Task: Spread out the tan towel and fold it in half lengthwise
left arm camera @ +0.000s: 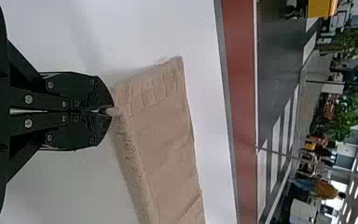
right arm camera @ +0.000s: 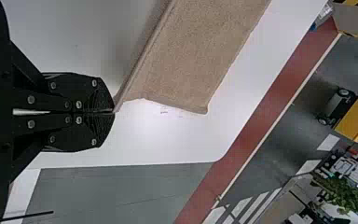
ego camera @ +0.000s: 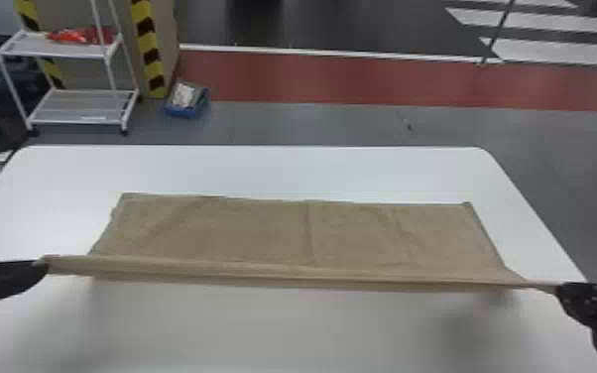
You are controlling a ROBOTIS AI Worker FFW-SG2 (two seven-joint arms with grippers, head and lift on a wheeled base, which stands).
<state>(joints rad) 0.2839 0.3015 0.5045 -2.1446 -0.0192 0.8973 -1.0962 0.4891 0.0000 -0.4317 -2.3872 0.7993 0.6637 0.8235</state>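
Left gripper pinching towel's near left corner; uneven release could skew fold. Towel on white table, near edge pulled taut between grippers; over-pulling could drag it or slip corners. Underside hidden. Right gripper clamped on right corner, barely visible.

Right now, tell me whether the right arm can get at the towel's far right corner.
Probably not: its end effector is shut on the towel's near right end and would first have to let go. Otherwise the way looks free, with nothing over that far corner.
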